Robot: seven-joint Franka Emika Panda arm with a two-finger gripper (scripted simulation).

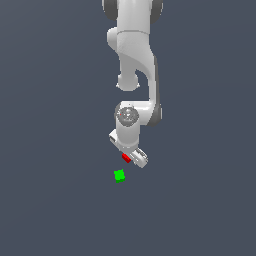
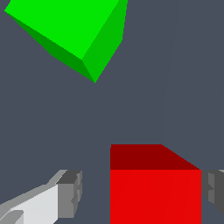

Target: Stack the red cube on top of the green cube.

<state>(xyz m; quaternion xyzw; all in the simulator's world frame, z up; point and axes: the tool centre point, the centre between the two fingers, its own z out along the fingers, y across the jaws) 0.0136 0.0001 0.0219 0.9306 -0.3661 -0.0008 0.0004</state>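
Observation:
The red cube (image 1: 126, 158) is a tiny bright red block right at the tip of my white gripper (image 1: 131, 159). In the wrist view the red cube (image 2: 155, 188) sits between my fingers. One finger (image 2: 70, 192) stands a clear gap away from it, and the other finger (image 2: 215, 192) is close to its opposite side. The gripper (image 2: 142, 194) is open around the cube. The green cube (image 1: 119, 175) lies a short way off on the floor, apart from the red one. It also shows in the wrist view (image 2: 74, 30), turned at an angle.
The white arm (image 1: 135, 60) reaches down from the top of the exterior view. The surface (image 1: 50, 200) is plain dark grey-blue, with no other objects in view.

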